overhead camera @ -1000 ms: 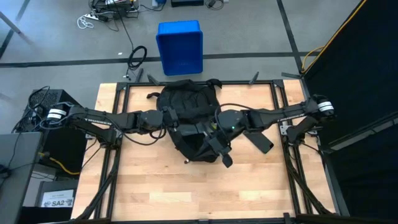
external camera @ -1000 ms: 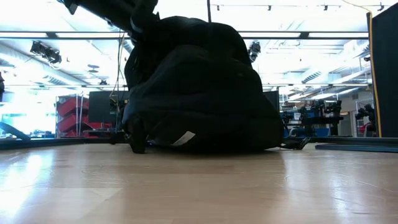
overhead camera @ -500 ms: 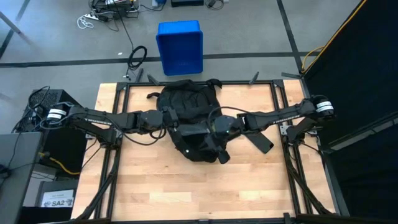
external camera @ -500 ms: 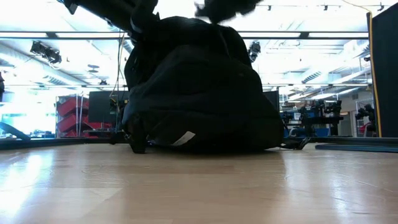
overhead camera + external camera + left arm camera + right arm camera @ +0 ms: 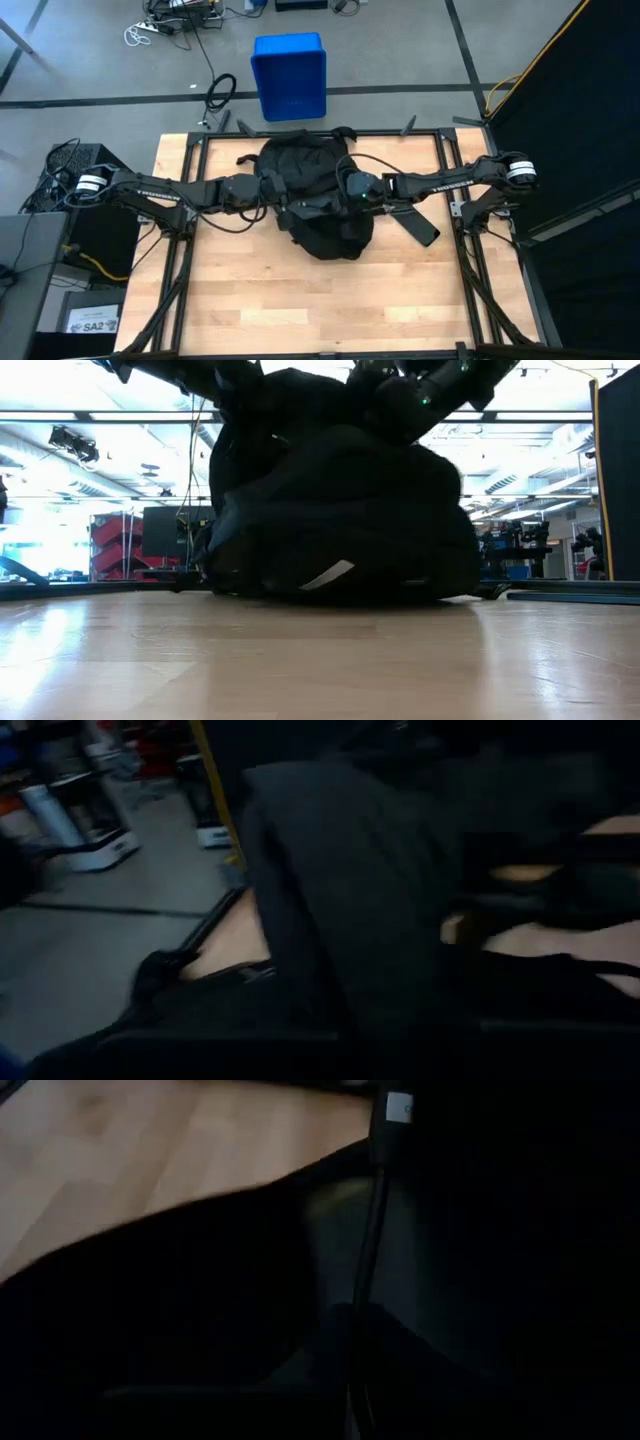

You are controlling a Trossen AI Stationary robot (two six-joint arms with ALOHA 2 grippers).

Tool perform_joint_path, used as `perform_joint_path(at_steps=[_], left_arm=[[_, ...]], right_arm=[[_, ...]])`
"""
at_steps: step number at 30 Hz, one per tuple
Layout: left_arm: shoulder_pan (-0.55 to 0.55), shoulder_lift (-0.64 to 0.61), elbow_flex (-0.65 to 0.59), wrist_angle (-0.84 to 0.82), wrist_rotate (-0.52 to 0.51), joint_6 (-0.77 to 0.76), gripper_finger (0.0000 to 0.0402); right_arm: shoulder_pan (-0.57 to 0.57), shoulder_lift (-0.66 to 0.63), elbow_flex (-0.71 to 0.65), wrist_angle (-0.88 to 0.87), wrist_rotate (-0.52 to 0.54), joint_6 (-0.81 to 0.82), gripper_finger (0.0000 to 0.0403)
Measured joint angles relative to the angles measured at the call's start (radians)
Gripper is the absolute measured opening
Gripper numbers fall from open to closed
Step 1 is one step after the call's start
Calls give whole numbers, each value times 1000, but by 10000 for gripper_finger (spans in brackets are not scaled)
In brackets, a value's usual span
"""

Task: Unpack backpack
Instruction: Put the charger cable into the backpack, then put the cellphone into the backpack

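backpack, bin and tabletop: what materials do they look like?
Backpack: soft black woven fabric, matte; it sags and creases under the arms, likely nylon or polyester.
Blue bin: rigid moulded plastic, even colour, straight rim.
Table: light wood planks, visible grain and seams, slight sheen in the low view.

Overhead: even, bright light on my table (image 5: 250,300), faint shadows | Low view: ceiling strips glare behind, the backpack (image 5: 340,510) a black silhouette, soft sheen on the near wood, out of focus | My left wrist: dim, smeared with blur | My right wrist: nearly black, one lit patch of wood
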Motion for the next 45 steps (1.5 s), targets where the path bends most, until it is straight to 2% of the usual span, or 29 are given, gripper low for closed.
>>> perform_joint_path(at_steps=[5, 12, 16, 24, 28, 31, 36, 39, 41, 42, 45], left_arm=[[0, 0, 0, 20, 63, -10, 0], [0, 0, 0, 6, 69, -25, 0], [-1, 0, 0, -2, 81, -25, 0], [-2, 0, 0, -12, 81, -25, 0], [-2, 0, 0, -18, 81, -25, 0], [-2, -2, 0, -23, 78, -25, 0], [-2, -2, 2, -44, 75, -24, 0], [-2, 0, 2, -49, 75, -22, 0], [-2, -1, 2, -45, 75, -21, 0], [-2, -1, 2, -46, 75, -21, 0], [-2, -1, 2, -47, 75, -21, 0]], right_arm=[[-54, 0, -42, 119, 69, 80, 0], [-75, 0, -43, 126, 16, 110, 14], [-58, 0, -44, 125, -28, 100, 60], [7, -2, -44, 155, -30, 51, 191], [45, -43, -36, 135, -29, 27, 227], [76, -104, -32, 123, -37, 21, 236], [127, -232, -30, 124, -226, -3, 222], [155, -308, -29, 123, -263, -5, 205], [168, -356, -29, 109, -186, -2, 194], [173, -379, -29, 96, -101, 8, 189], [190, -439, -28, 0, 279, 31, 174]])
